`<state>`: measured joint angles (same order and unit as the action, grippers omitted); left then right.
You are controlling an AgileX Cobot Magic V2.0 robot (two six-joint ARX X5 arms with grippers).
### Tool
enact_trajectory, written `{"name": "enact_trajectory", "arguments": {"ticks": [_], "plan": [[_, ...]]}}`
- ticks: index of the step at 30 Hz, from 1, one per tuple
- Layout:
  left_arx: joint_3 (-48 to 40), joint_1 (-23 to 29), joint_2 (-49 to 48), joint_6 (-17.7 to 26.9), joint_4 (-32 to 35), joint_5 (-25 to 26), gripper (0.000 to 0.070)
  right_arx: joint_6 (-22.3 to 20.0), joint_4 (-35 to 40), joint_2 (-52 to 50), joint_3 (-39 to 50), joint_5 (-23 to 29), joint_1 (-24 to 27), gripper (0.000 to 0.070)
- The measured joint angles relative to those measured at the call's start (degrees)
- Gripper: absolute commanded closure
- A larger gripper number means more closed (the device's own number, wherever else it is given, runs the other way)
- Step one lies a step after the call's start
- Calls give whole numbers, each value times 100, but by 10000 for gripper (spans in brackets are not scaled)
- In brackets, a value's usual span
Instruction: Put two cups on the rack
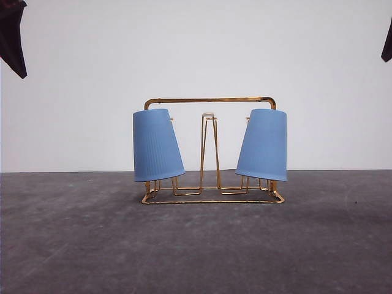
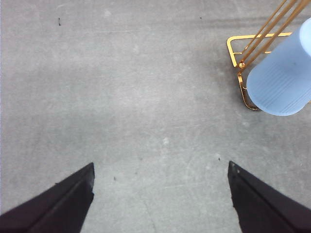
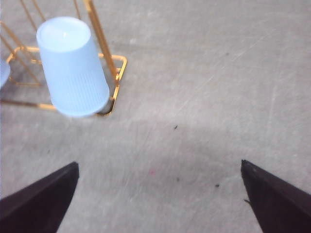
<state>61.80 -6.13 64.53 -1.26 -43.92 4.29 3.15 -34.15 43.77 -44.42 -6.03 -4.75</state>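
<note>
Two light blue ribbed cups hang upside down on the gold wire rack (image 1: 210,99) in the middle of the table: one cup (image 1: 157,145) on its left side, the other cup (image 1: 264,144) on its right, both tilted outward. The left cup (image 2: 284,80) and a rack corner (image 2: 234,42) appear in the left wrist view; the right cup (image 3: 73,68) and the rack base (image 3: 119,68) appear in the right wrist view. My left gripper (image 2: 160,194) is open over bare table, holding nothing. My right gripper (image 3: 160,194) is open too, well apart from the rack.
The table is a dark grey mat (image 1: 196,245) with a white wall (image 1: 196,49) behind. Dark arm parts (image 1: 12,37) sit at the upper left corner and at the upper right edge (image 1: 387,46) of the front view.
</note>
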Motion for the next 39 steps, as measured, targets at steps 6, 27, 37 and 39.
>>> {"name": "enact_trajectory", "arguments": {"ticks": [6, 27, 37, 39], "plan": [[0, 0, 0, 10, -2, 9, 693, 11, 17, -11, 0, 4, 0, 689], [-64, -1, -146, 131, 58, -104, 685, 225, 396, -3, 0, 3, 0, 689], [-2778, 504, -2817, -63, 2065, -138, 685, 226, 487, -3, 0, 3, 0, 689], [-3431, 608, -3473, -179, 2335, -136, 685, 226, 487, -3, 0, 3, 0, 689]]}}
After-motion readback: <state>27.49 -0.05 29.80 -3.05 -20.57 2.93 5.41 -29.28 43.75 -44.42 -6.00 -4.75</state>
